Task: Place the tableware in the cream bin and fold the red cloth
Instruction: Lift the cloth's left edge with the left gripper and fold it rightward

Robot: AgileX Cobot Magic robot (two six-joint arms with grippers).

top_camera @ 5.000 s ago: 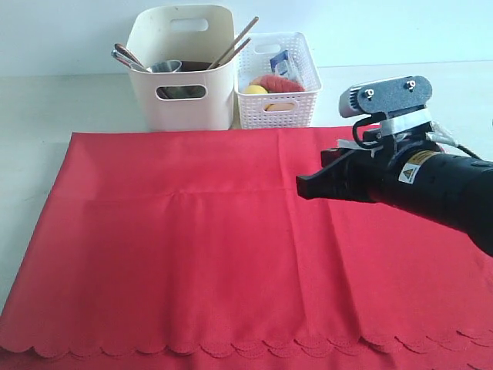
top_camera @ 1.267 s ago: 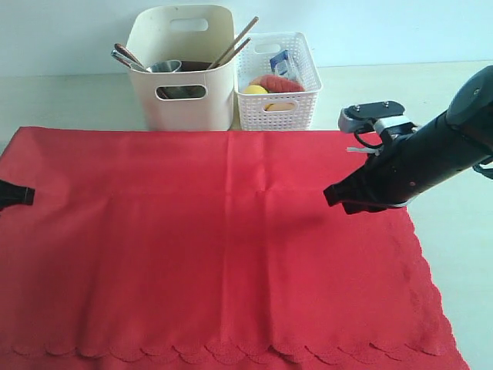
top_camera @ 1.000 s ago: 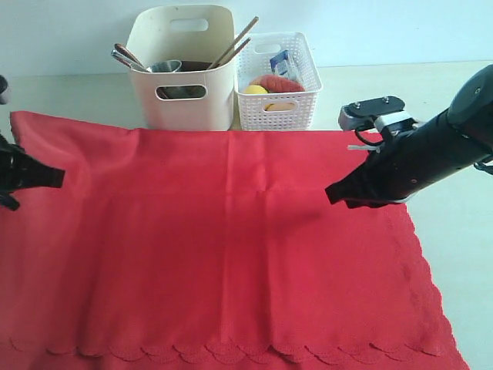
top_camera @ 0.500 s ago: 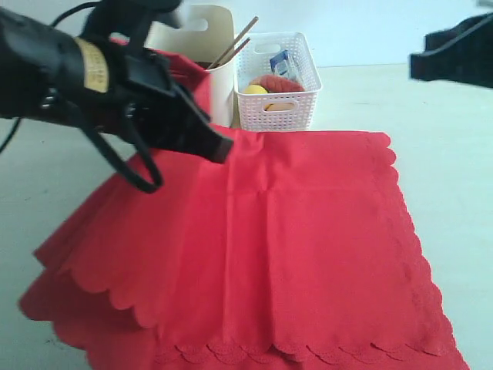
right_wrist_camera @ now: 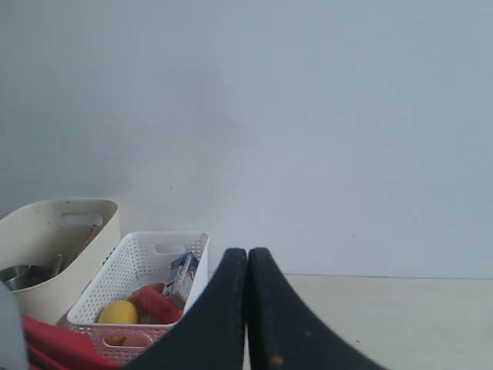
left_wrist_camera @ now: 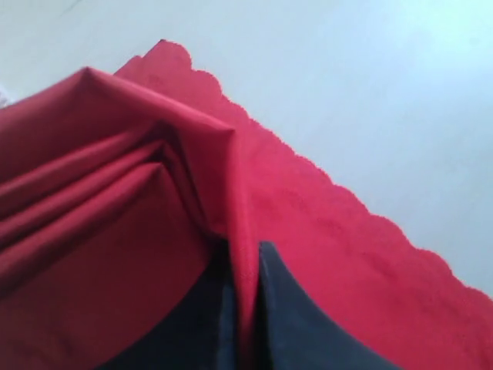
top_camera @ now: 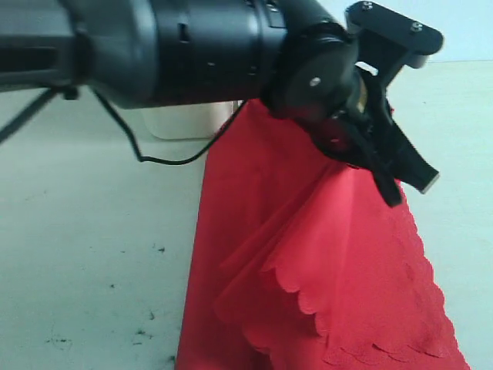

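- A pale table [top_camera: 85,254] with faint dark smudges stands against a plain light wall.
- The red cloth [top_camera: 339,293] lies on the right half of the table, its scalloped edge running toward the near edge.
- One flap of the cloth is lifted and drapes over the flat layer below, which reads as a fold being made across it.
- The left tool [top_camera: 410,187] is clamped on a pinched ridge of that flap, with both fingers pressed against the fabric.
- Its arm reaches across the middle of the table and holds the cloth up, probably so the raised half can be laid over the other half.
- The right tool [right_wrist_camera: 247,254] is fully closed with nothing between its fingers. It hangs high above the table, clear of the cloth, likely to keep out of the fold's way.
- The cream bin [right_wrist_camera: 38,297] stands at the far edge by the wall with a steel cup [right_wrist_camera: 15,275] showing inside, so the tableware step looks done.
- Just beside the bin stands the white perforated basket [right_wrist_camera: 146,250], which holds a lemon [right_wrist_camera: 117,312] and a small milk carton [right_wrist_camera: 182,279].
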